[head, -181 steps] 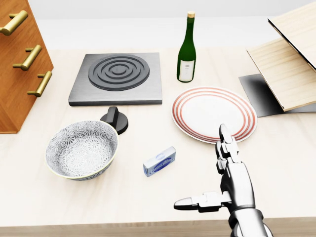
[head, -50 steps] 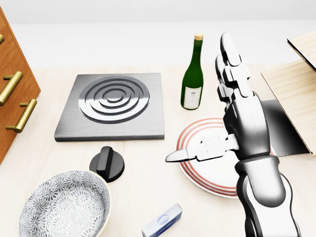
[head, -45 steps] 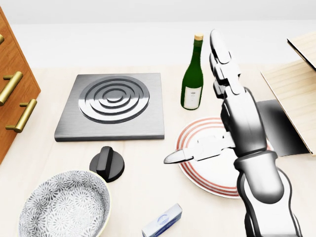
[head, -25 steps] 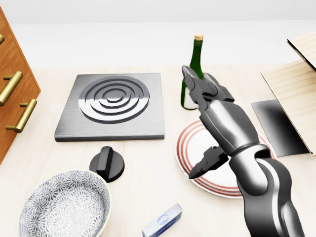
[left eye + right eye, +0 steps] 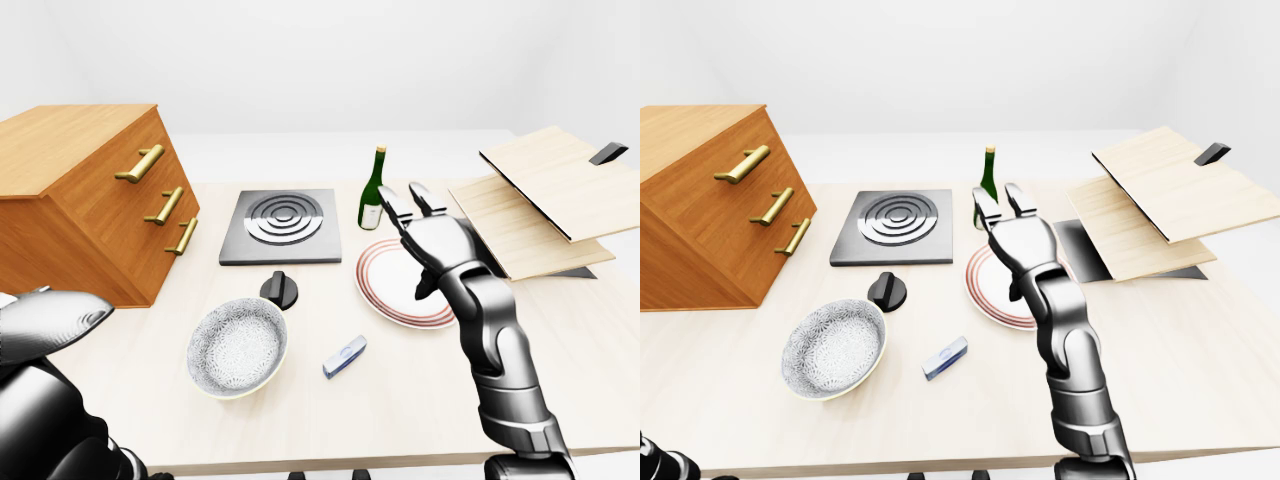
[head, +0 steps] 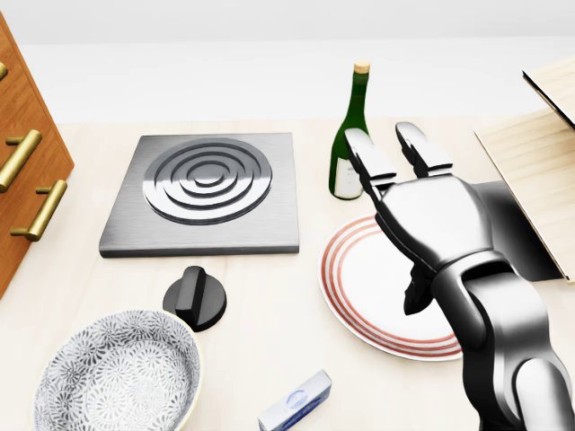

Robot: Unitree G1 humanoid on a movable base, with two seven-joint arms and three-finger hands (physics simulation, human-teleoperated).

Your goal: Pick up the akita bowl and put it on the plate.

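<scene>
The tabletop point(image 5: 420, 400) fills the middle of the left-eye view. The chest point(image 5: 70, 200) closes its left side and stacked boards point(image 5: 540, 200) overhang its right. The hob point(image 6: 202, 193) lies at upper centre in the head view.

The right hand point(image 6: 422, 220) hangs over the upper right part of the plate point(image 6: 368, 292). Its fingers point(image 6: 368, 162) are spread wide and hold nothing, and their tips cross the bottle point(image 6: 342, 171) in the picture.

The bowl point(image 6: 117, 377) sits at lower left, cut by the head view's bottom edge and well apart from the plate. It is close to the tabletop's bottom edge in the left-eye view. The knob point(image 6: 195, 299) is just above the bowl and the small box point(image 6: 296, 401) to its right, with bare tabletop between bowl and plate.

The left hand point(image 5: 45, 325) is a grey bulk at the left-eye view's lower left. I cannot tell how its fingers stand.
</scene>
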